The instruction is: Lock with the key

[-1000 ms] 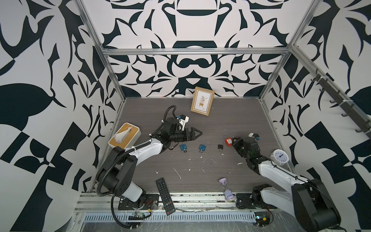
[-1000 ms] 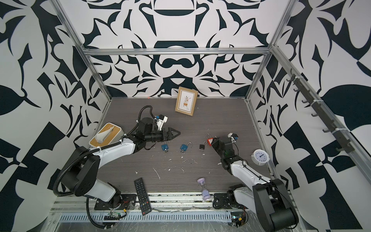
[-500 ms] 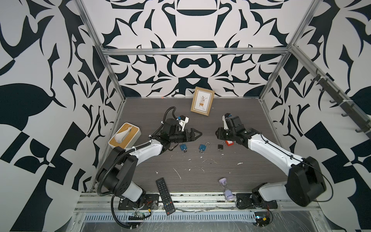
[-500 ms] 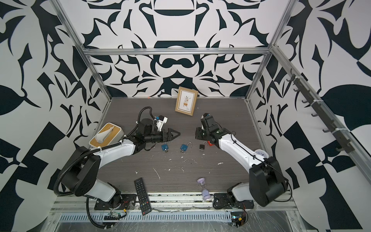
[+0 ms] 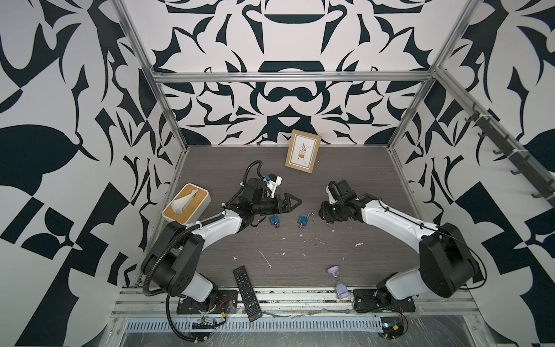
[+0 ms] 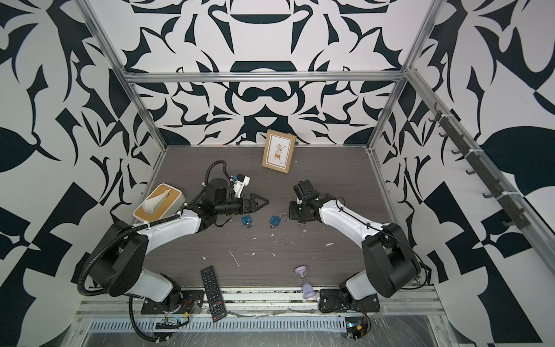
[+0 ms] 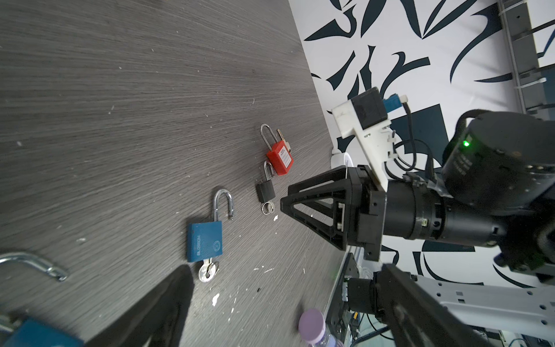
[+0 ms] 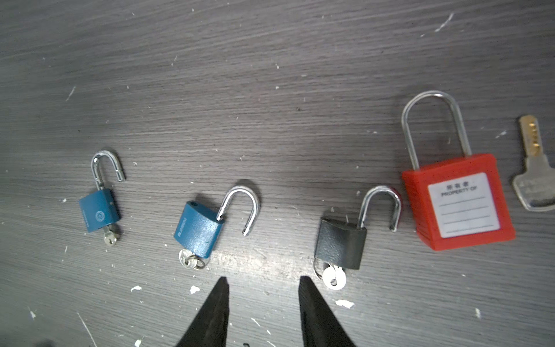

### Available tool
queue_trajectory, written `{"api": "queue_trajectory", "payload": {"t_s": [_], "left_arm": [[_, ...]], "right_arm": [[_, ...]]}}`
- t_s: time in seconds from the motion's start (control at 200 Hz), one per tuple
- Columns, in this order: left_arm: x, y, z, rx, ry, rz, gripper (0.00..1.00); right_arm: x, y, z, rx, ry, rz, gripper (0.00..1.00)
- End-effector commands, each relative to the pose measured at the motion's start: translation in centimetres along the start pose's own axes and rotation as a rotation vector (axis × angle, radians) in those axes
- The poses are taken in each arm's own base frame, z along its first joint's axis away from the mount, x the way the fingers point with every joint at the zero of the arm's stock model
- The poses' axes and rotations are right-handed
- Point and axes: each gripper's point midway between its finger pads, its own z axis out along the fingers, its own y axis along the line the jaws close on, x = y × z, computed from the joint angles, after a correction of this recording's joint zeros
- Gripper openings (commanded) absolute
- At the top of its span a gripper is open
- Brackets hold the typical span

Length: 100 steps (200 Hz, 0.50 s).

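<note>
- Nearest me, along the front edge of the desk (image 5: 369,264), a remote control (image 5: 247,296) and a lilac hourglass (image 5: 338,281) are lying well clear of the work. White scraps (image 5: 265,258) are littering the middle.
- Further in, four padlocks are lying in a row. The outer blue padlock (image 8: 100,210), the middle blue padlock (image 8: 199,229) and the black padlock (image 8: 341,248) are all showing swung-out shackles, with inserted keys (image 8: 332,278) sitting in their cylinders.
- The red padlock (image 8: 458,201) is lying just beside the black one with its shackle seated. A loose key (image 8: 534,177) is resting near it.
- The right pincer (image 8: 264,287) is hovering over the desk, partly spread and pinching nothing. Its tips are pointing into the gap between the middle blue and black padlocks' keys, nearer the black one's.
- The left pincer (image 5: 297,201) is hanging spread wide and empty, just beyond the outer blue padlock.
- Judgement: I am reading this as the approach to a lock, but I cannot tell which.
- To do the step well, I am planning as follows:
  - pin the body with one pincer so it does not skate on the desk;
  - swing the shackle over its hole and press it home;
  - pinch the key flat on its bow and turn it.
- At the left edge a tissue box (image 5: 186,204) and, farthest back, a picture frame (image 5: 303,154) are standing out of the way.
</note>
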Motion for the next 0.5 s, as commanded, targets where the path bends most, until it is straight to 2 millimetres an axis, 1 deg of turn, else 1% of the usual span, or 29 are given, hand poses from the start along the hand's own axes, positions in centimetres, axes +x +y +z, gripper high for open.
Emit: {"api": "queue_trajectory", "payload": {"t_s": [0.0,0.065,0.14,0.22,0.28,0.425,0.495], "left_arm": [[-0.2,-0.7,0.4,0.017,0.030,-0.005,0.99],[-0.3,-0.7,1.1,0.030,0.051,-0.016,0.99],[-0.6,-1.1,1.4,0.041,0.070,-0.024,1.00],[-0.9,-1.9,1.1,0.049,0.074,-0.014,1.00],[-1.0,-1.9,0.7,0.022,0.070,0.009,0.99],[-1.0,-1.6,0.1,-0.012,0.051,0.029,1.00],[-1.0,-1.6,-0.1,-0.015,0.041,0.036,1.00]], "right_arm": [[-1.7,1.2,-1.0,-0.017,-0.043,0.010,0.41],[-2.4,1.5,-0.8,-0.022,-0.058,0.002,0.41],[-2.3,1.7,-0.6,-0.022,-0.045,0.014,0.42],[-2.1,1.4,-0.5,-0.009,-0.041,0.028,0.42],[-2.5,1.2,-0.9,0.000,-0.064,0.020,0.43],[-3.5,-0.1,-2.2,0.089,-0.114,-0.016,0.45],[-3.3,-0.9,-2.5,0.133,-0.119,-0.020,0.46]]}}
